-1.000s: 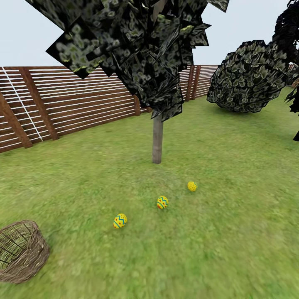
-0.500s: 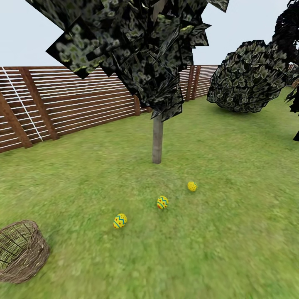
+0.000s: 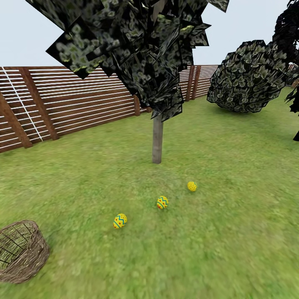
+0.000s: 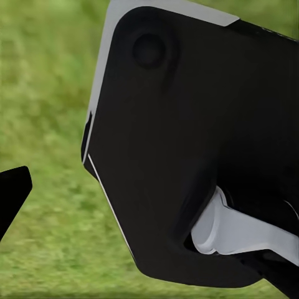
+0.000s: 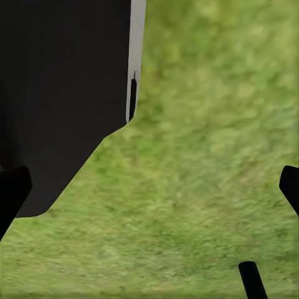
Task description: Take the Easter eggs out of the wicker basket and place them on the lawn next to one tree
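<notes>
Where fence (image 3: 74,104) backs tree (image 3: 157,139), three eggs (image 3: 162,202) lie (basket (image 3: 20,253) apart), end effector state unclear.

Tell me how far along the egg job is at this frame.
Looks essentially done. All three eggs lie on the lawn in front of one tree: a zigzag egg, a second zigzag egg and the dotted egg. The wicker basket sits apart at the lower left, and its visible interior shows no egg. Nothing is in hand. What may be left is a judgement: whether the nearest egg counts as next to the tree.
</notes>
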Available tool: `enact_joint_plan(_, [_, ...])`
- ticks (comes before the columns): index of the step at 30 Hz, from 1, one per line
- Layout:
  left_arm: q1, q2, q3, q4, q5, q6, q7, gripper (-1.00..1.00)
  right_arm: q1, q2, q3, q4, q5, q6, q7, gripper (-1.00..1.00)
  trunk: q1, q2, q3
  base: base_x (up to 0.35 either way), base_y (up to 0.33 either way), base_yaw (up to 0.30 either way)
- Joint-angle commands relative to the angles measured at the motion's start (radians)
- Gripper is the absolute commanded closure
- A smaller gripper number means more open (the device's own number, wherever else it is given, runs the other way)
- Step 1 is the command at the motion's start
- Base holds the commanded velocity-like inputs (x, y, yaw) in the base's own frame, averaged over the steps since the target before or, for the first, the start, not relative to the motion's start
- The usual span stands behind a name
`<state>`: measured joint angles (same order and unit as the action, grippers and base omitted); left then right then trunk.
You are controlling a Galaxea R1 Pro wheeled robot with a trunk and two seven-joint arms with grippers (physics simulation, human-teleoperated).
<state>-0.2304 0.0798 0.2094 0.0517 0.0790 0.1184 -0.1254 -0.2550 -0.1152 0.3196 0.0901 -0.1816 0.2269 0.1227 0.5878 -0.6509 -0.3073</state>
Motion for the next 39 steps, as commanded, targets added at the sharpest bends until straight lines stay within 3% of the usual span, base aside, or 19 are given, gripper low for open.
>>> enact_joint_plan(1, [-0.001,0.000,0.002,0.002,0.008,0.003,-0.003,-1.00,-0.001,0.000,0.009,0.001,-0.010,0.002,0.005,-1.00,0.000,-0.001,-0.001,0.000,0.000,0.000])
enact_joint_plan(39, [-0.001,0.000,0.002,0.002,0.008,0.003,-0.003,-1.00,-0.001,0.000,0.009,0.001,-0.010,0.002,0.005,-1.00,0.000,-0.001,-0.001,0.000,0.000,0.000])
